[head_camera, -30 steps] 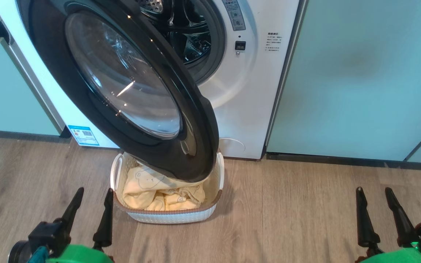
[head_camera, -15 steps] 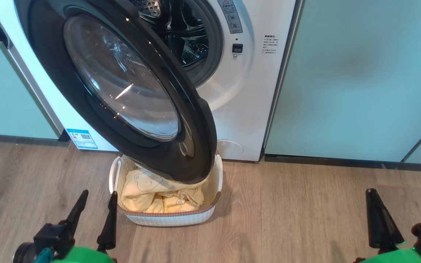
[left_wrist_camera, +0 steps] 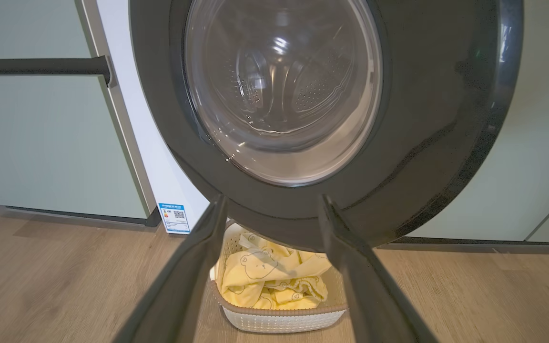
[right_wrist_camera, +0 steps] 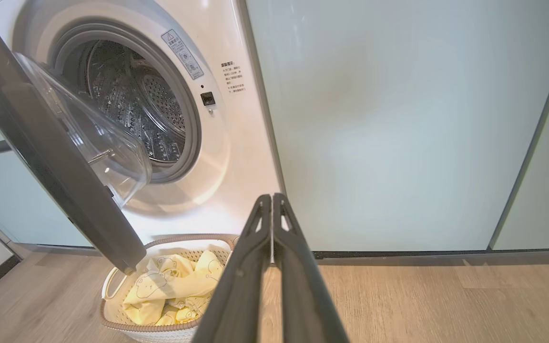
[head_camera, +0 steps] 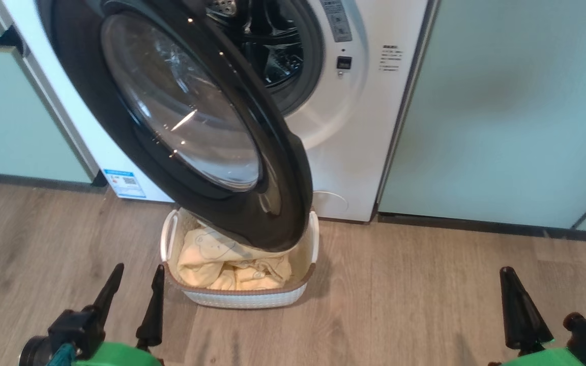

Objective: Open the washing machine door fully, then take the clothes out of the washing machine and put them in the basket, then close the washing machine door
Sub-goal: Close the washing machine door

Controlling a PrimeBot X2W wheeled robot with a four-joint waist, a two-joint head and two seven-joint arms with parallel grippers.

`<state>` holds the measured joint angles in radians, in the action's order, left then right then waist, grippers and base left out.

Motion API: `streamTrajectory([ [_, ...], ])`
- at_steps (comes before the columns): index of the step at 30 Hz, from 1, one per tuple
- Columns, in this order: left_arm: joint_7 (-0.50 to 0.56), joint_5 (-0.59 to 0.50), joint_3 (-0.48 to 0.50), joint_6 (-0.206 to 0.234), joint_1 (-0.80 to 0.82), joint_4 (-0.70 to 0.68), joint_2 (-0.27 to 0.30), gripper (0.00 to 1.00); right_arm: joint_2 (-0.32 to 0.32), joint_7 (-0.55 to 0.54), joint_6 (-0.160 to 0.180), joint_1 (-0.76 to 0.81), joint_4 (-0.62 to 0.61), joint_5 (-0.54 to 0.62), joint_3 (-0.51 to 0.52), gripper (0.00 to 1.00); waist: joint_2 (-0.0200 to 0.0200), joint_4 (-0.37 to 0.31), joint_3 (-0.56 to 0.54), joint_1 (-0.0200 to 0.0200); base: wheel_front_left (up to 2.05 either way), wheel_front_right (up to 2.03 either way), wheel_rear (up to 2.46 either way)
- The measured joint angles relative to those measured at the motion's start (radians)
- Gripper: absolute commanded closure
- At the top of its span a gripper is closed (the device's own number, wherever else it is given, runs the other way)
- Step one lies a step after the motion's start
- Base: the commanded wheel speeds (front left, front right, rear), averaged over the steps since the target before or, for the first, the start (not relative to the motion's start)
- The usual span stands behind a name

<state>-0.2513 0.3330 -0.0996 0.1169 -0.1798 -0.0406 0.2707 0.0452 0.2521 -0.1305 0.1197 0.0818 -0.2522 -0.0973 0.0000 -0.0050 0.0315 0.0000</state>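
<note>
Clothes [head_camera: 211, 256], pale yellow bear-print garments, lie in cream perforated plastic basket [head_camera: 244, 300], lower centre | steel washing machine drum [right_wrist_camera: 155, 109] looks empty | black-ringed round glass door [head_camera: 186, 127] open, upper left; closing remains | left gripper [head_camera: 139, 266] apart, right gripper [right_wrist_camera: 271, 197] together.

Head looks down; wrists low, facing washing machine [head_camera: 346, 145]; all share basket [head_camera: 244, 300].

door [head_camera: 186, 127] half-open | clothes [head_camera: 232, 264] in basket [head_camera: 244, 297] | washing machine [head_camera: 354, 152] drum bare

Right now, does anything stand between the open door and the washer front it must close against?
Nothing visible. The space between the washing machine door and the drum is open; the basket sits lower, on the floor.
</note>
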Motion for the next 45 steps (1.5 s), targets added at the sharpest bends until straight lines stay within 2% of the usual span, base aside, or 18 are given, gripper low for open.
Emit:
streamTrajectory([
  [10, 0.000, -0.009, -0.035, -0.018, 0.055, 0.013, -0.001, 0.00, 0.000, 0.000, 0.000, -0.031, 0.040, -0.013, -0.019, 1.00, 0.0000, 0.109, 0.009, 0.0000, 0.00, 0.00, 0.00],
  [23, -0.001, -0.016, -0.070, -0.036, 0.115, 0.045, -0.008, 0.00, 0.001, 0.000, 0.000, -0.264, 0.130, -0.029, 0.002, 1.00, 0.0000, 0.271, 0.025, 0.0000, 0.00, 0.00, 0.00],
  [29, -0.001, -0.016, -0.071, -0.044, 0.124, 0.047, -0.009, 0.00, 0.001, 0.000, 0.000, -0.367, 0.119, -0.029, 0.007, 1.00, 0.0000, 0.307, 0.022, 0.0000, 0.00, 0.00, 0.00],
  [37, -0.001, -0.031, -0.071, -0.044, 0.124, 0.042, -0.008, 0.00, 0.006, 0.003, 0.000, -0.528, -0.018, -0.029, -0.032, 1.00, 0.0000, 0.325, 0.009, 0.0000, 0.00, 0.00, 0.00],
  [42, -0.001, -0.034, -0.071, -0.044, 0.124, 0.031, -0.008, 0.00, 0.009, 0.004, 0.000, -0.583, -0.107, -0.029, -0.119, 1.00, 0.0000, 0.333, -0.001, 0.0000, 0.00, 0.00, 0.00],
  [45, -0.002, -0.034, -0.071, -0.044, 0.124, 0.026, -0.008, 0.00, 0.011, 0.004, 0.000, -0.582, -0.132, -0.029, -0.215, 1.00, 0.0000, 0.338, -0.008, 0.0000, 0.00, 0.00, 0.00],
])
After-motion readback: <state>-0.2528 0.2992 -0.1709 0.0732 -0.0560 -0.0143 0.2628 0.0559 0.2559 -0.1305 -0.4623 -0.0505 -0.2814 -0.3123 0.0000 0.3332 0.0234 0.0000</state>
